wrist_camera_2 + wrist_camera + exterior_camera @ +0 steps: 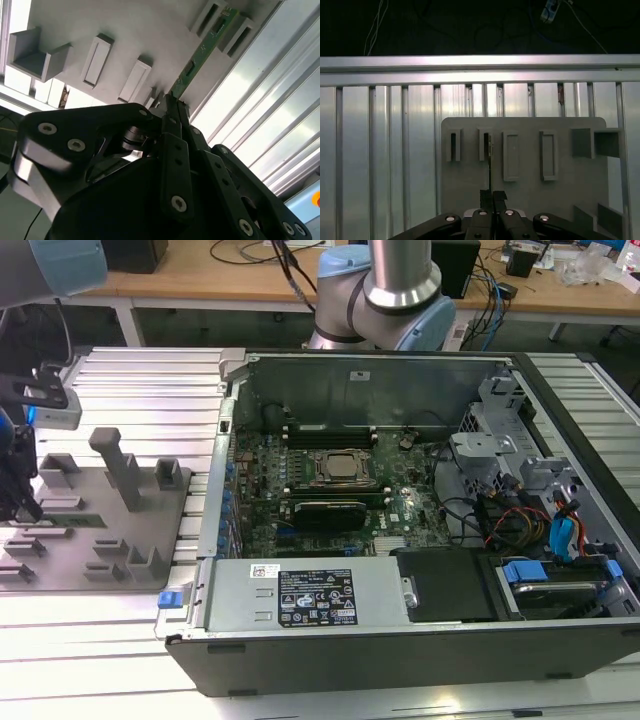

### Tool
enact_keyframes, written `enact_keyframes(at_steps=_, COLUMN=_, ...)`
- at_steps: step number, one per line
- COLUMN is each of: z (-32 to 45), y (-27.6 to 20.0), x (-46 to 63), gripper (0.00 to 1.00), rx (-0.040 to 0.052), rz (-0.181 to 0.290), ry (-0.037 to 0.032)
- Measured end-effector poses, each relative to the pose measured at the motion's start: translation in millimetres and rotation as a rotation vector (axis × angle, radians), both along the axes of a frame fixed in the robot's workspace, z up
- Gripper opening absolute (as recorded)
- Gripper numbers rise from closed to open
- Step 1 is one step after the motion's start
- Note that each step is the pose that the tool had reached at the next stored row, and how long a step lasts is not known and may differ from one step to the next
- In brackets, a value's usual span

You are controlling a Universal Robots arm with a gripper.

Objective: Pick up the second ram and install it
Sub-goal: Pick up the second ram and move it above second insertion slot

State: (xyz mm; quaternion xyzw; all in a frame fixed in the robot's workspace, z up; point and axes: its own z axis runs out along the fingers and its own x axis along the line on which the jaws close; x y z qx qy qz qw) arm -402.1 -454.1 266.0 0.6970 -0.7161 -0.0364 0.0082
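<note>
Second wrist view | I'm watching the gripper (171, 101) clamping the ram stick (204, 51) flat-on, likely holding it square | exterior view: tray (75, 575) sitting at 9 o'clock of case (400, 660).

Green along the second ram (206, 46), with what look like small dark chips. Matte black on the gripper (169, 102). Plain pale grey across the tray (60, 578). Ribbed silver for the bench (140, 390). Green again on the motherboard (410, 515).
</note>
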Motion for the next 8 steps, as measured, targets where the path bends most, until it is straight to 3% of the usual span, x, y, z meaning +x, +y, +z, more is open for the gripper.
enact_keyframes(at_steps=6, z=9.8, y=0.0, x=0.0, gripper=0.09, rx=0.0000, rz=0.000, ry=0.0000)
enact_keyframes(at_steps=8, z=16.2, y=0.0, x=0.0, gripper=0.09, rx=0.0001, rz=0.000, ry=0.0000)
